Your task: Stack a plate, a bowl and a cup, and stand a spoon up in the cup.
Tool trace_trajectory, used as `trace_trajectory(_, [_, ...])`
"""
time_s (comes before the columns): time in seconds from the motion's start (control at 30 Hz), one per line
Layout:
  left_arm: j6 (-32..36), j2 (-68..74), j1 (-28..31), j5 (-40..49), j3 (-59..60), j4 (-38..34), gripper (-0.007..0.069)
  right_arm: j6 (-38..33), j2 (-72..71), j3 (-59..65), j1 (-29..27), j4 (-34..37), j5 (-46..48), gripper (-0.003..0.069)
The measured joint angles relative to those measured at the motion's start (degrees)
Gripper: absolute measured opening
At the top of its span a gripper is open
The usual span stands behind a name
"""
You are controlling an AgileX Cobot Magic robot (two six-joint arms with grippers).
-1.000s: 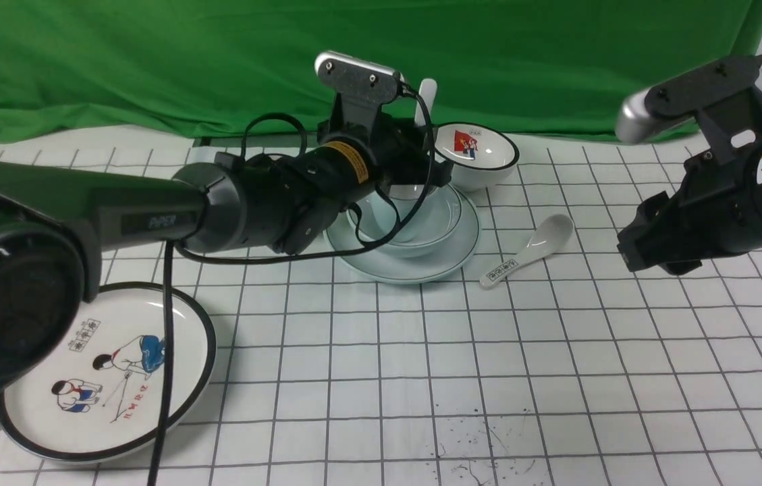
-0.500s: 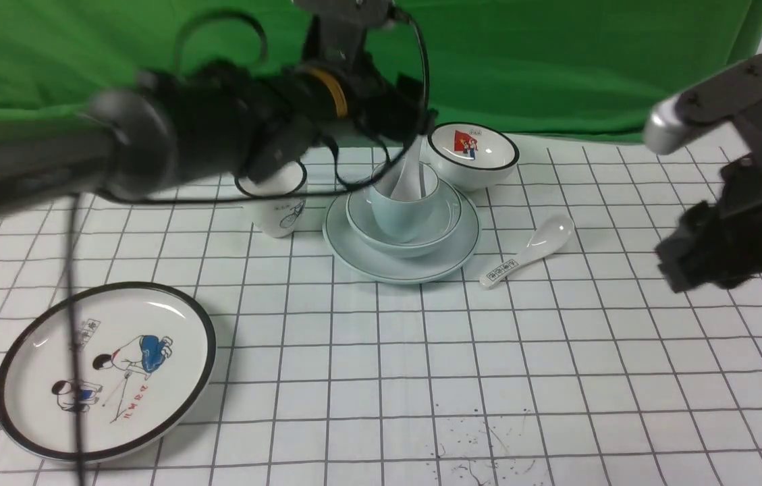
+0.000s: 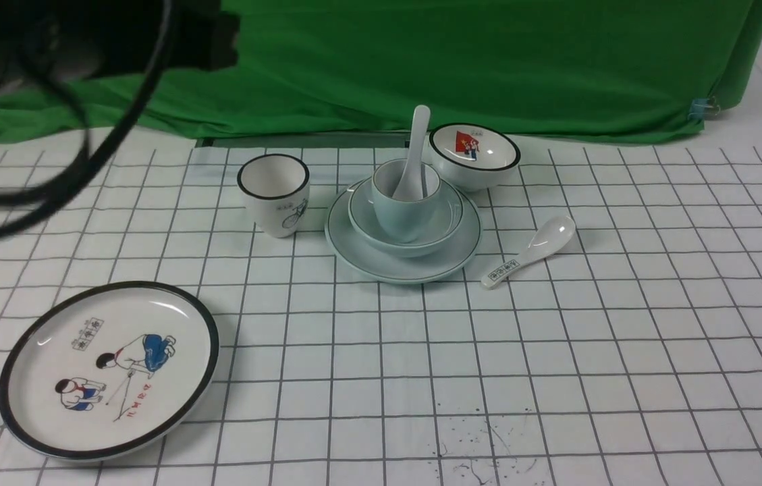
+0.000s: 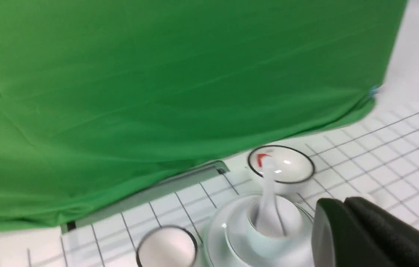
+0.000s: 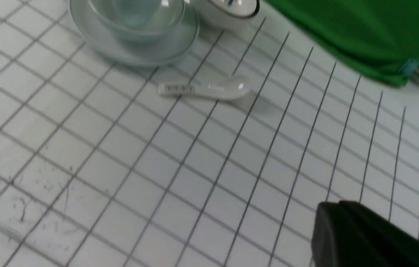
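The left gripper (image 4: 346, 218) shows only as a dark, blurred block at the edge of its own wrist view; its jaws look pressed together with nothing between them, raised well above the dishes. In the front view only a smeared black part of the left arm (image 3: 84, 34) and a looping cable (image 3: 84, 162) cross the far-left corner. The right gripper (image 5: 343, 230) is likewise cut off at the frame edge in its wrist view, a dark mass that appears clenched and empty, above bare grid cloth (image 3: 556, 351); it is out of the front view altogether.

At the far middle of the table the plate (image 3: 360, 260) carries the bowl (image 3: 441, 229), the cup (image 3: 401, 216) stands in the bowl, and the spoon (image 3: 414, 148) leans upright in the cup, handle tilted toward the green backdrop (image 3: 421, 61).

Just right of the plate lies the patterned spoon (image 3: 532, 250), flat, apart from it. The pictured bowl (image 3: 475, 155) sits just behind the stack, whether touching cannot be told. The bicycle cup (image 3: 274, 196) stands left of the stack. The cartoon plate (image 3: 111, 368) lies near left.
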Motion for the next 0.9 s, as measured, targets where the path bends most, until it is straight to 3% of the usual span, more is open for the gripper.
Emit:
trace_trajectory(0.2, [0.6, -15.9, 0.0, -5.9, 20.9, -0.6, -0.0033, 8.9, -7.2, 22.6, 0.0, 0.5, -30.0, 0.0020])
trace_trajectory(0.4, [0.7, -26.5, 0.0, -13.0, 34.0, -1.0, -0.0033, 10.5, -7.0, 36.2, 0.0, 0.5, -47.1, 0.0026])
trace_trajectory(0.63, [0.8, -29.9, 0.0, -22.7, 43.4, -1.0, -0.0033, 10.8, -6.7, 44.3, 0.0, 0.5, -46.3, 0.0043])
trace_trajectory(0.8, [0.8, -29.9, 0.0, -23.2, 48.1, -1.0, -0.0033, 10.8, -6.7, 44.6, 0.0, 0.5, -37.4, 0.0061])
trace_trajectory(0.9, [1.3, -29.9, 0.0, -23.1, 49.8, 0.3, -0.0033, 10.8, -6.7, 44.6, 0.0, 0.5, -36.9, 0.0073])
